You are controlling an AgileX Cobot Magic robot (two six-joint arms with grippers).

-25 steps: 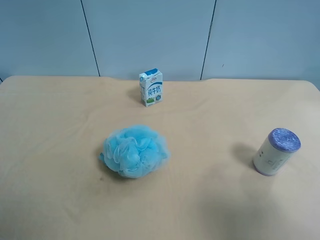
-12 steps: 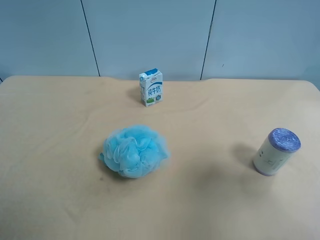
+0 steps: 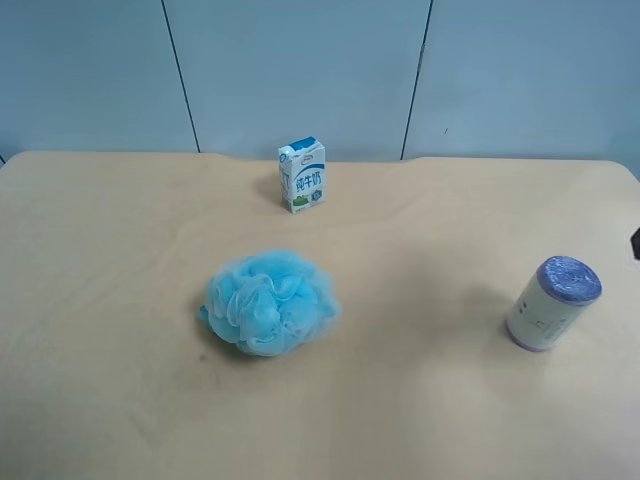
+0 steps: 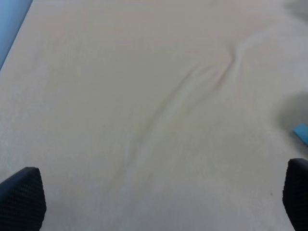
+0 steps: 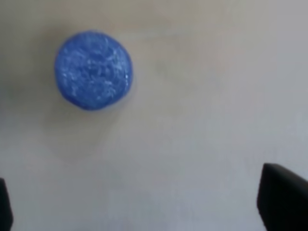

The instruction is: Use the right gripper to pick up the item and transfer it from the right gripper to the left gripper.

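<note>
The item stood on end on the surface, at the right edge of the exterior high frame, mid-height. The right tool hung above it, fingers spread wide. The item sat beyond the tips and off toward one finger, apparently untouched. The left tool was also wide open, holding nothing.

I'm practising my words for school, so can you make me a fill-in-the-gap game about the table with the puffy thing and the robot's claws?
1. The table has ____ things on it.
2. The fluffy bath puff is light ____.
3. The milk carton stands ____, not lying down.
4. The right gripper is not touching the cylinder, and its jaws are ____.

Missing words: three; blue; upright; open.
</note>
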